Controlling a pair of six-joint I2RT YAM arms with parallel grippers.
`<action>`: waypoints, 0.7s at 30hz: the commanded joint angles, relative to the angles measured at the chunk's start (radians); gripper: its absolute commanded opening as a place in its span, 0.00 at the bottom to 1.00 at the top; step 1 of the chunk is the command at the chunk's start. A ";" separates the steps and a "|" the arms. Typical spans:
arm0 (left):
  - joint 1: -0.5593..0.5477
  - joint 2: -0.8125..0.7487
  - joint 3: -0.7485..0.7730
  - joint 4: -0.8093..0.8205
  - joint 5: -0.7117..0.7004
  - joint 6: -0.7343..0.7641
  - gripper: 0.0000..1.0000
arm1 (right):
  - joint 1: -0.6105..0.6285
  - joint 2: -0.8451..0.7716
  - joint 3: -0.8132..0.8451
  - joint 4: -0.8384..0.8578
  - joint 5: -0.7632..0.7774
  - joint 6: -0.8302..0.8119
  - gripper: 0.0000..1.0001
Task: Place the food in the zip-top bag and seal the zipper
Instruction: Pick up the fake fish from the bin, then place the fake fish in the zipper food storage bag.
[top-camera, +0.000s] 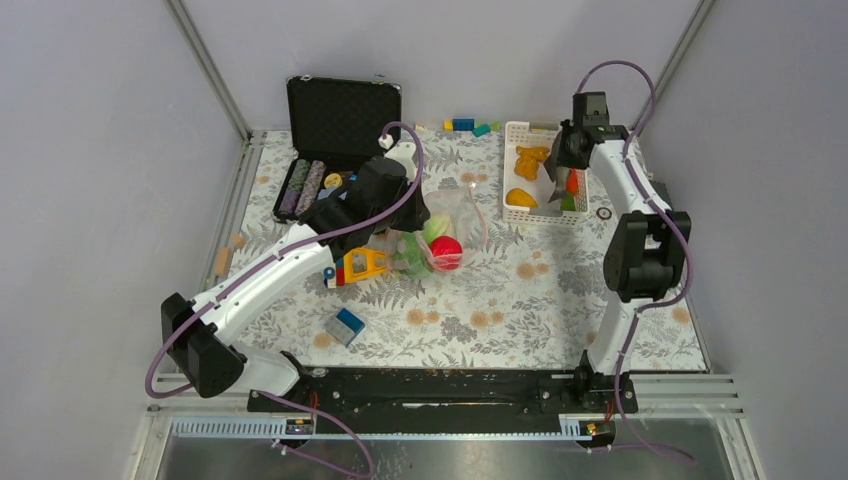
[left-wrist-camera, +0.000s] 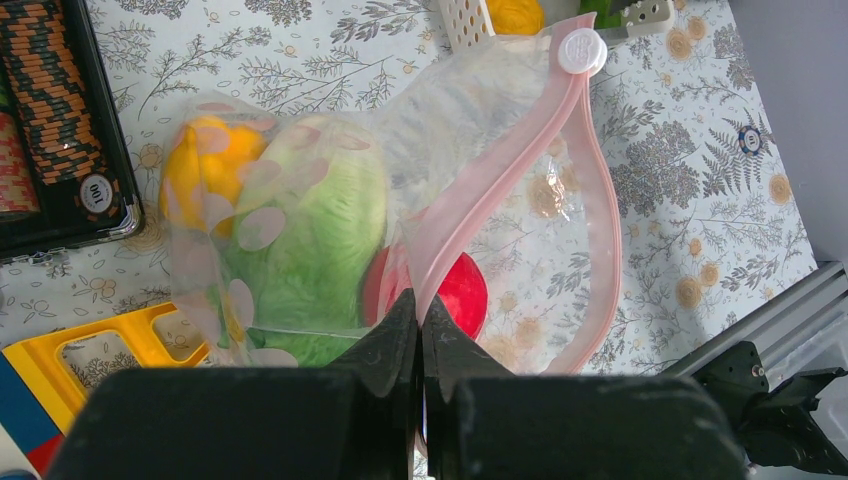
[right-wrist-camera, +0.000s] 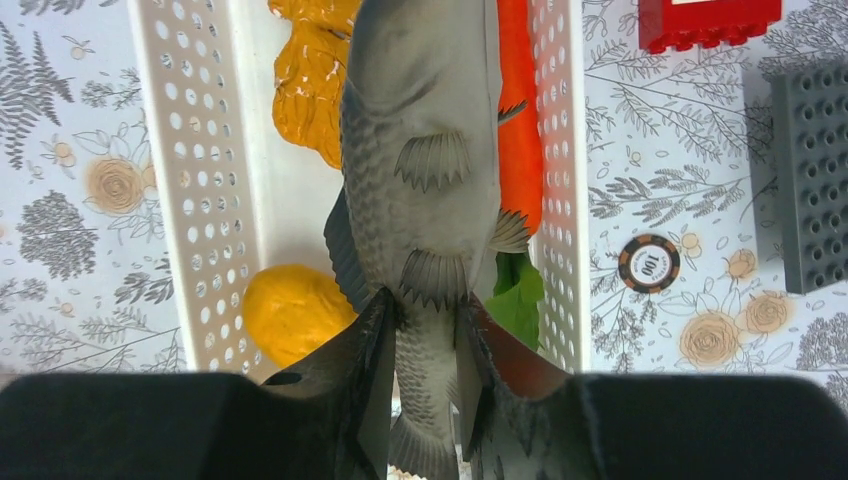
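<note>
The zip-top bag (left-wrist-camera: 330, 230) lies on the bench (top-camera: 520, 300) with its mouth wide open. The left hand (left-wrist-camera: 420, 335) is clenched on the bag's pink zipper strip (left-wrist-camera: 500, 180), at the near end of the mouth. I think it pinches there so the bag cannot slide and more food can go in. Inside the bag are a green leafy thing (left-wrist-camera: 310, 240), a red ball (left-wrist-camera: 465, 290) and a yellow lump (left-wrist-camera: 200, 160). The white slider (left-wrist-camera: 582, 50) sits at the far end of the strip, so the zipper is not shut yet.

Well off to the right of the bag, nearer the back wall, stands a white basket (right-wrist-camera: 190, 180). The right hand (right-wrist-camera: 425, 320) is over it, grasping a grey fish (right-wrist-camera: 420, 130) near the tail. The fish points away from the hand, above an orange carrot (right-wrist-camera: 520, 120) and beside a round yellow food (right-wrist-camera: 290, 310). I cannot tell if the fish is lifted free of the basket. My guess is the fish goes into the bag next.

The left wrist view shows the pinch on the strip and what is in the bag. From the top, the arm hides that pinch. The right wrist view shows the fingers around the fish. Only the top view shows how far apart the bag and basket are.
</note>
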 joint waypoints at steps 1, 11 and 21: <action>0.004 -0.012 0.039 0.033 -0.001 -0.003 0.00 | 0.002 -0.144 -0.090 0.065 -0.017 0.053 0.00; 0.004 0.003 0.057 0.019 -0.020 0.015 0.00 | 0.003 -0.600 -0.416 0.074 -0.453 0.226 0.00; 0.004 -0.008 0.029 0.068 -0.009 0.078 0.00 | 0.056 -0.931 -0.582 0.043 -0.984 0.411 0.00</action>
